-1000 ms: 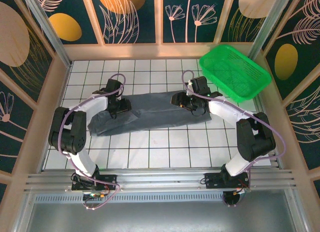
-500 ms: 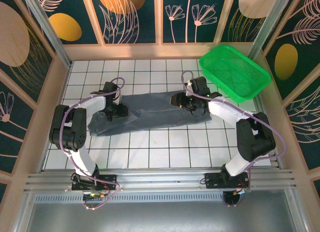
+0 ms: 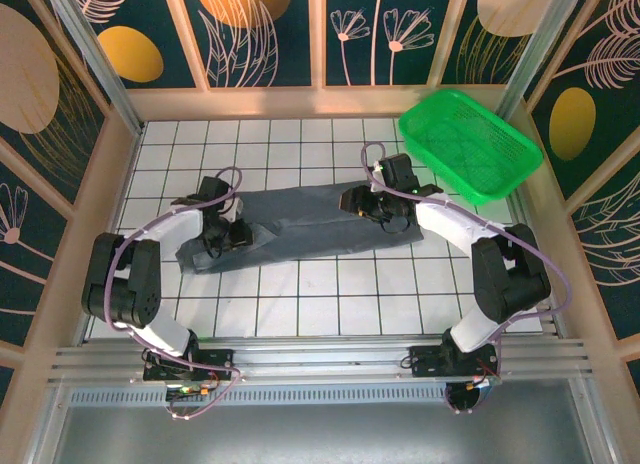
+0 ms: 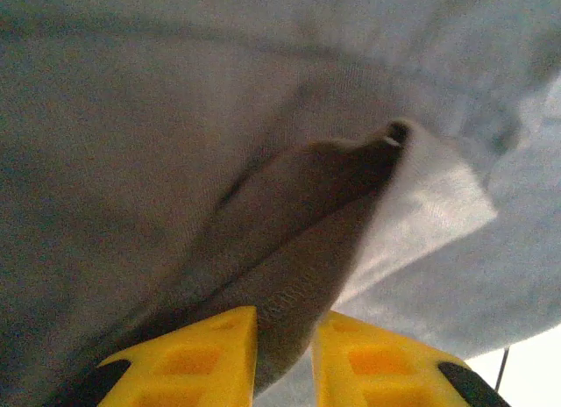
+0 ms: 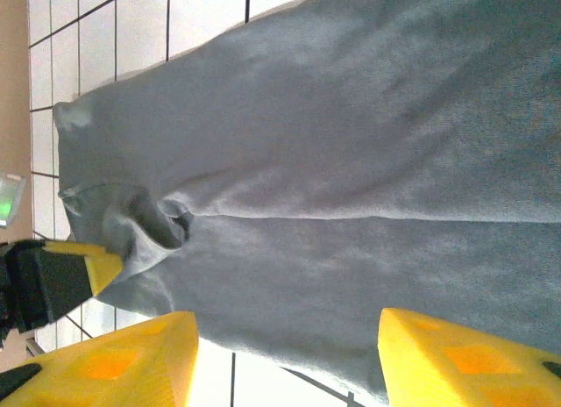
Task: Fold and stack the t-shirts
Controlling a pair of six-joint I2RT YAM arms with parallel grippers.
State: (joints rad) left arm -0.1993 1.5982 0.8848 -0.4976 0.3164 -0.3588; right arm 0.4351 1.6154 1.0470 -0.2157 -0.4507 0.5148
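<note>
Where the top camera looks down, the t-shirt (image 3: 300,224) lies as a long folded band on the white tiled table (image 3: 320,299). Its long axis runs left to right, the left end slightly nearer the arm bases. The left gripper (image 3: 222,234) sits on its left end and the right gripper (image 3: 365,202) is over its right part. A green basket (image 3: 470,144) stands at the far right corner.

In the left wrist view, the fingers (image 4: 202,354) stand narrow, pinching a raised fold of soft slate-grey fabric.

In the right wrist view, the fingers (image 5: 131,363) are spread wide above the plain, wrinkled cloth, with nothing gripped.
</note>
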